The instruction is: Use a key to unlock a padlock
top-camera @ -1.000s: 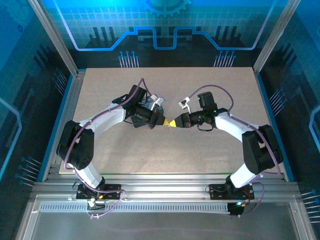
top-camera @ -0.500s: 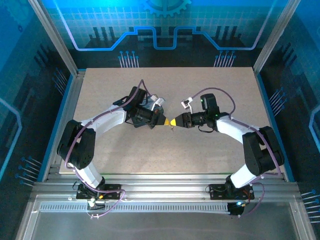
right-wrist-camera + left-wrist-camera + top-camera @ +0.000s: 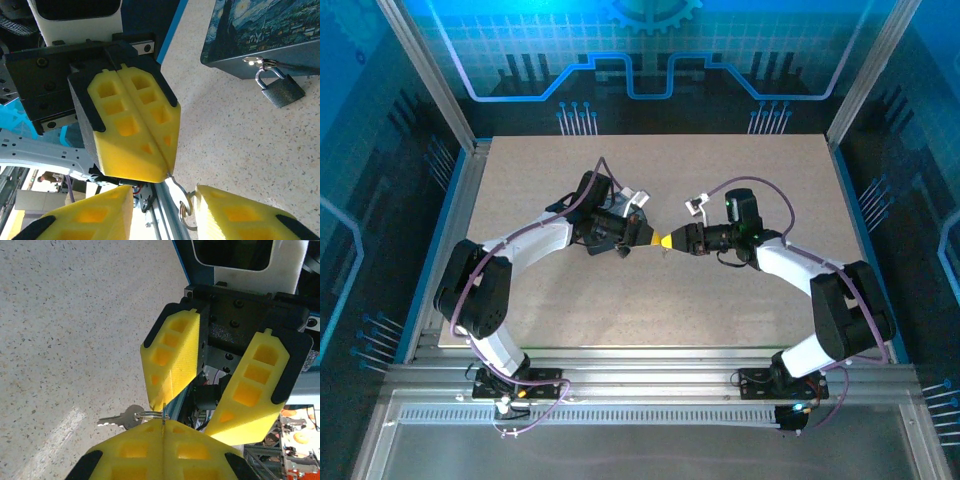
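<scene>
**Top view.** I see the left tool (image 3: 654, 238) and the right tool (image 3: 671, 240) tip to tip above the middle of the worktop (image 3: 720, 310). Their yellow fingertips almost touch. Anything between them is too small for me to make out here.

**Left wrist view.** The left tool's two fingers are pressed flat together. They pinch a key, seen edge-on, at their very tips, and a thin wire key ring (image 3: 150, 415) hangs from it. Another key (image 3: 119, 418) hangs from that ring on the left side, above the speckled worktop. The right tool faces the camera with its fingers spread, and one of them is just behind the ring.

**Right wrist view.** The right tool's own fingers, at the lower edge, are part-way apart. The ring hangs in the gap between them, and I see no grip on it. The left tool's closed fingers sit directly opposite.

The padlock (image 3: 281, 89) lies on the worktop against a dark blue painted tin (image 3: 270, 30). Its shackle is closed and looped through the tin's latch (image 3: 255, 61). It is apart from both tools.
</scene>
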Tool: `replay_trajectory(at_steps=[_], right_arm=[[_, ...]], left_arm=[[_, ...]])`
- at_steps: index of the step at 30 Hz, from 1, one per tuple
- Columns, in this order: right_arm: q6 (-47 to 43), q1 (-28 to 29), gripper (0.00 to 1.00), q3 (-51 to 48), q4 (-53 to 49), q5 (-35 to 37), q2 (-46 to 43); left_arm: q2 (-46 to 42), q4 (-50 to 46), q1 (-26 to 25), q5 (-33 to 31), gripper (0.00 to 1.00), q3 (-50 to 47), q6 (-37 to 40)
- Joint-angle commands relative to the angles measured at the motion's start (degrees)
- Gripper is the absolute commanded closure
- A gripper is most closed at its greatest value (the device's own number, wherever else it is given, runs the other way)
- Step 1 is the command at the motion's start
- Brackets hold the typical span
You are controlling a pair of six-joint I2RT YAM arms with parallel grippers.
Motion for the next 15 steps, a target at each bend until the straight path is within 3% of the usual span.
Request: replay_trajectory(at_steps=[1, 6, 15], right_arm=[[0.6, 0.9, 0.63, 0.0, 1.3, 0.1, 0.4], [0.9, 1.1, 0.70, 0.0, 1.9, 0.2, 0.6], [0.8, 1.3, 0.70, 0.3, 1.9, 0.5, 1.0]], left_arm=[[-0.6, 2.5, 0.5, 2.3, 1.00, -1.4, -1.4], [-0.8, 3.2, 0.9, 2.5, 1.00, -1.9, -2.0], [-0.8, 8.3, 1.1, 3.8, 1.00, -3.2, -5.9]])
